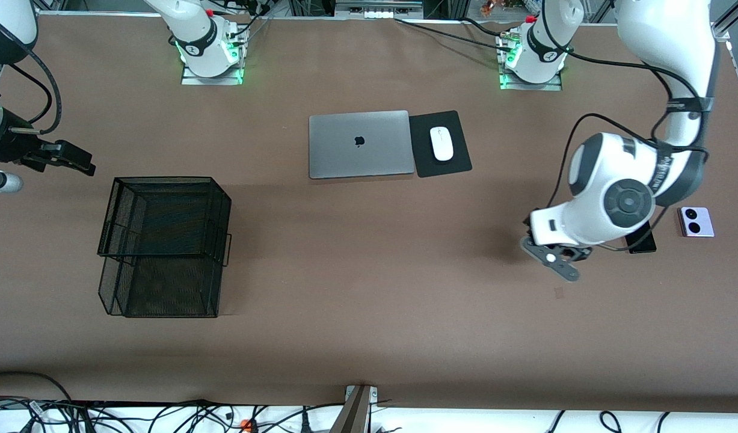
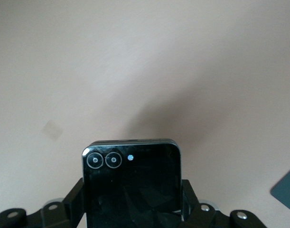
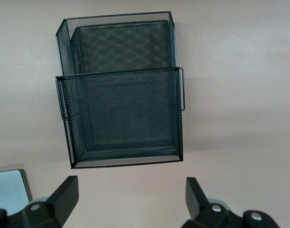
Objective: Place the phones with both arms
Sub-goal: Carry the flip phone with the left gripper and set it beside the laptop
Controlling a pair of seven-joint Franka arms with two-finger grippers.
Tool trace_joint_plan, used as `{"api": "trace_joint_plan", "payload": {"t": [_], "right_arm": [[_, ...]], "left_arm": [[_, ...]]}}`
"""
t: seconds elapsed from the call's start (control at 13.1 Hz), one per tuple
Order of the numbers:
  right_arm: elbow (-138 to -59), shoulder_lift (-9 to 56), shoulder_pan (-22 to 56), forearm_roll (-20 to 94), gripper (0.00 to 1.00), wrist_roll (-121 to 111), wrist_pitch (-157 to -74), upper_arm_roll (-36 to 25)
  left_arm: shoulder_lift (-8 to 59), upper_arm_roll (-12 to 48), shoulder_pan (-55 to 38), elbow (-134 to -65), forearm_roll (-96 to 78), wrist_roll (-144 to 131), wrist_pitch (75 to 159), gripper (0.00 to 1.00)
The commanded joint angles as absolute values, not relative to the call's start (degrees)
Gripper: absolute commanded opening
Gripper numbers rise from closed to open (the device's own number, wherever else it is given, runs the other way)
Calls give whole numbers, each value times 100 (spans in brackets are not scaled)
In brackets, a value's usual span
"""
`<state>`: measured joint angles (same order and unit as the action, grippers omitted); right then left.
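carrying the small black phone toward the mesh basket

front view: left gripper (image 1: 552, 257) up over bare bench (image 1: 369, 313) toward the left arm's end, lavender phone (image 1: 696, 221) and slim black phone (image 1: 642, 239) lying near it; mesh basket (image 1: 164, 246) well apart at the right arm's end. left wrist view: jaws clamped on small black phone (image 2: 131, 183); best kept level in transit. right wrist view: right gripper (image 3: 130, 195) waiting, jaws wide and empty, over bench beside the basket.

The front view looks down from high across the table (image 1: 369, 337), facing both bases. The right wrist view shares its mesh basket (image 1: 164, 246) (image 3: 121, 90).
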<state>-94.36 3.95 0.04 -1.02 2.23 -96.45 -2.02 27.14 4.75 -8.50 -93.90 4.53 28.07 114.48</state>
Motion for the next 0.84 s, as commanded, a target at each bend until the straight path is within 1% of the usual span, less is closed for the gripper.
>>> {"api": "trace_joint_plan", "payload": {"t": [0.0, 0.08, 0.23, 0.3, 0.38, 0.53, 0.61, 0.69, 0.76], "right_arm": [[-9457, 369, -18, -97, 100, 290, -9694, -158], [-9457, 369, -18, -105, 100, 290, -9694, -158], [-9457, 369, -18, -97, 100, 290, -9694, -158], [-9457, 369, -18, -97, 100, 290, -9694, -158], [-9457, 369, -18, -97, 100, 290, -9694, -158], [-9457, 369, -18, -97, 100, 290, -9694, -158], [-9457, 369, -18, -105, 100, 290, -9694, -158], [-9457, 369, -18, -97, 100, 290, -9694, -158], [-9457, 369, -18, -97, 100, 290, -9694, -158]], "left_arm": [[2987, 658, -1176, -9053, 352, 3285, 11390, 22], [3093, 711, -1360, -8983, 352, 3566, 11504, 22], [3199, 730, -1799, -8974, 308, 3675, 11671, 17], [3199, 721, -1889, -8939, 342, 3622, 11672, 18], [3191, 721, -1820, -8947, 282, 3421, 11654, 16], [3190, 738, -1994, -8956, 255, 1776, 11628, 15], [3217, 730, -2326, -8982, 324, 705, 11645, 15], [3365, 721, -2512, -8956, 351, -36, 11689, 12], [3471, 721, -2609, -8947, 360, -462, 11863, 12]]}}
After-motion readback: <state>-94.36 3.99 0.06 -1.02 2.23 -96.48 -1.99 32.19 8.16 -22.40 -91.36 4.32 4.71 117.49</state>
